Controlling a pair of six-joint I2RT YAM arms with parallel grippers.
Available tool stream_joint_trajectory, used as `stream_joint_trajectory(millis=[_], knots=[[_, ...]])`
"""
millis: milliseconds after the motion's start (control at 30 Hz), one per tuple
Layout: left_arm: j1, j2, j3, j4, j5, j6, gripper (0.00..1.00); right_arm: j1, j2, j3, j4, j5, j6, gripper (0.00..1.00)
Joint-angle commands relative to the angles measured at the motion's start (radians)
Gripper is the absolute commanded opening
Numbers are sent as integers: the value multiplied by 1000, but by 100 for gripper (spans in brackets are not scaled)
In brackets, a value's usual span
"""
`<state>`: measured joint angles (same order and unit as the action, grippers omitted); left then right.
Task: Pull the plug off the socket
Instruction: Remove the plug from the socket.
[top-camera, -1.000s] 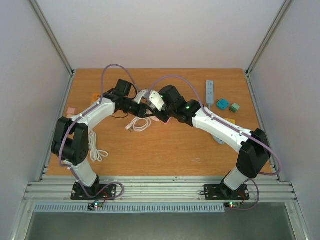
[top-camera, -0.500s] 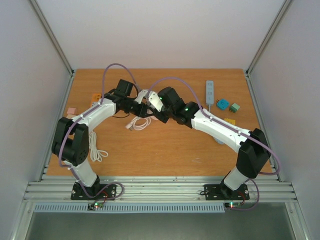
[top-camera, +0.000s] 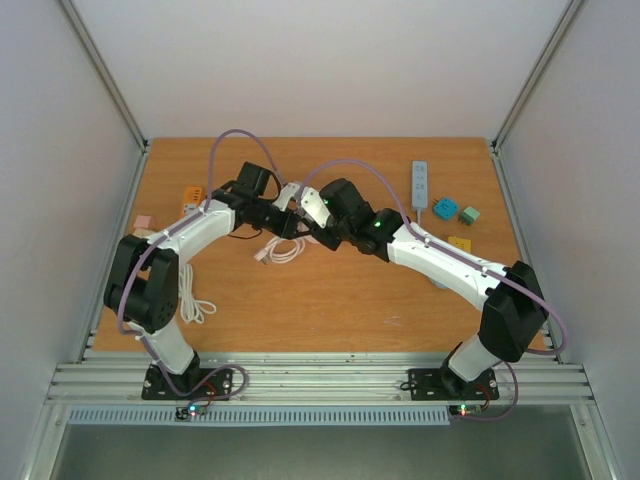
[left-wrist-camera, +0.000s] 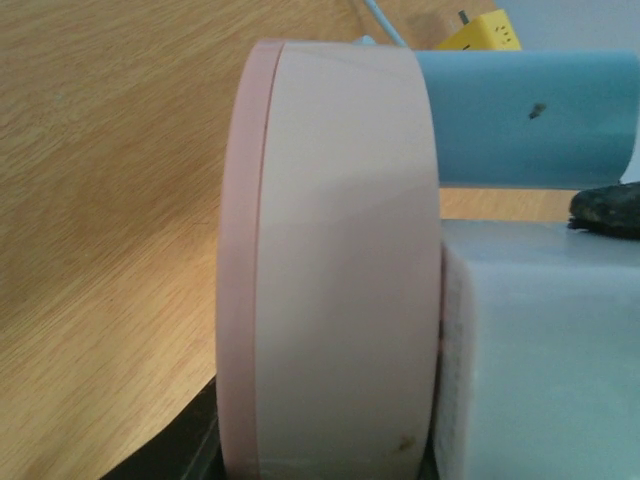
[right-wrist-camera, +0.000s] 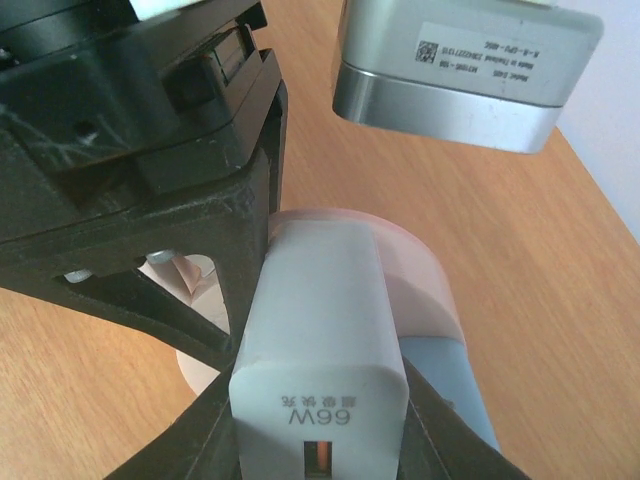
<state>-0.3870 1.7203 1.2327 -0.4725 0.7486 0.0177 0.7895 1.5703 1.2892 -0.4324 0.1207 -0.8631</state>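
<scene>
Right gripper (right-wrist-camera: 320, 430) first: its jaws are clamped on the white plug (right-wrist-camera: 320, 330), a dark finger on each flank. Follow the plug outward and its front face sits flush against the pink socket (left-wrist-camera: 330, 270), so by my read it's not out yet. The left gripper (top-camera: 284, 214) is closed on that socket from the other side, its black frame crowding the right wrist view. The pair seems held up off the table (top-camera: 350, 290), at mid-width toward the far side, above a coil of white cable (top-camera: 282, 248).

Dangers now:
- The plug's casing is smooth, so a hard tug could slide the fingers off.
- A pull off the pins' line could twist the round socket in the left jaws.
- The wrists sit so close they could knock together.
</scene>
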Motion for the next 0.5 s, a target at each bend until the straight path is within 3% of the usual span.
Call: stream_joint_trajectory(millis=[0, 233, 467], knots=[[-6, -41, 16, 20, -126, 28, 0, 4, -36, 33, 70, 35, 0, 1], [41, -17, 9, 50, 16, -29, 0, 4, -72, 6, 94, 17, -12, 1], [50, 4, 24, 29, -98, -57, 0, 4, -91, 5, 92, -18, -7, 1]])
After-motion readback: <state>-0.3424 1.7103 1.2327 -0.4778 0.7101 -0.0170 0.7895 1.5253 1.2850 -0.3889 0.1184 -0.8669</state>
